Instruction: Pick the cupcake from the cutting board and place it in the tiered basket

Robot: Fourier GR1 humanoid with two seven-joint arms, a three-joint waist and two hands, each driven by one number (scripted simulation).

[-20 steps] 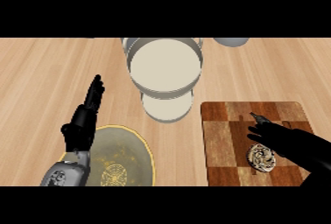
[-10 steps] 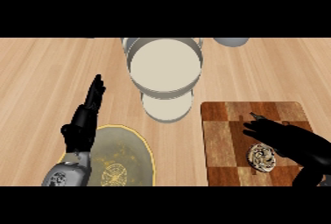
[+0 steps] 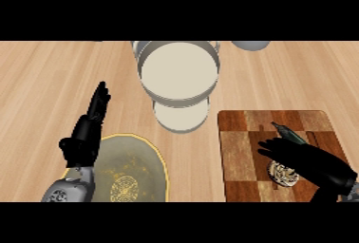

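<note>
Right black hand point(image 3: 308, 161) at 4 o'clock, fingers curling over the small swirl-topped cupcake point(image 3: 284, 172) on the brown chequered wooden cutting board point(image 3: 242, 142). Left black hand point(image 3: 85, 133) at 8 o'clock, fingers released and straight. White round tiered basket point(image 3: 179, 71) at 12 o'clock.

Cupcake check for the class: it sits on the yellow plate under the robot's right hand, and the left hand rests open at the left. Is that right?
One detail is wrong. The head view shows the cupcake on the wooden cutting board, not the yellow plate. The right hand is over it, and the left hand rests open at the left.
</note>
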